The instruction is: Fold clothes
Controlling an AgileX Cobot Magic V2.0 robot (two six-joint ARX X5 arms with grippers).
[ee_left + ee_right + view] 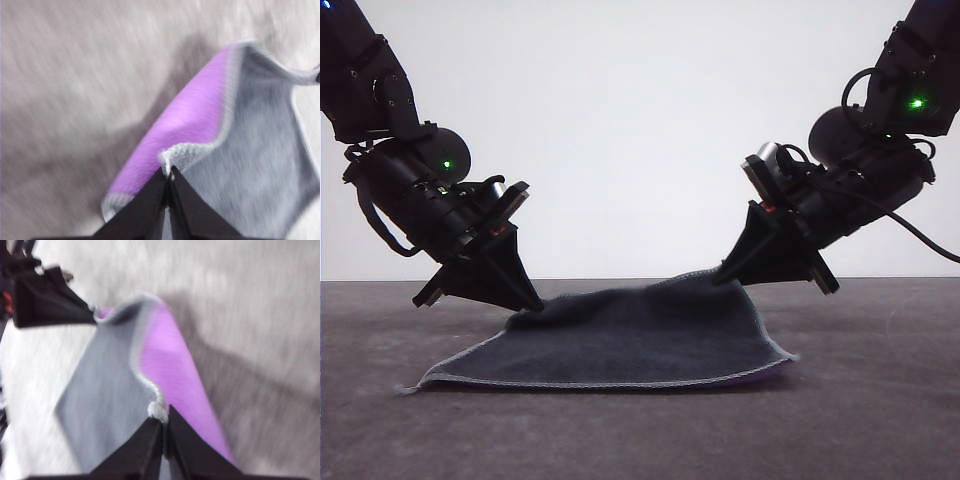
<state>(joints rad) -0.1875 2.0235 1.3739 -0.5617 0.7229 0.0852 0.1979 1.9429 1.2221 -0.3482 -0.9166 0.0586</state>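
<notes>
A small square cloth (630,345) lies on a dark grey surface (860,420), seen from the front against a plain white wall (640,120). Its charcoal face is turned up, with a light stitched hem along the near edge and a sliver of purple showing beneath the near right corner. The two far corners are lifted off the surface while the near edge rests flat, so the cloth sags between them. The left gripper (535,303) has its black fingers pressed together on the far left corner, and the right gripper (720,277) pinches the far right corner a little higher. In the left wrist view, which is blurred, the left gripper (169,176) appears to clamp the pale hem at the corner, with the purple underside curling out beside the grey face. The right wrist view, also blurred, shows the right gripper (161,416) closed on a bunched bit of hem, purple beside grey, and the left gripper holding the other corner.
</notes>
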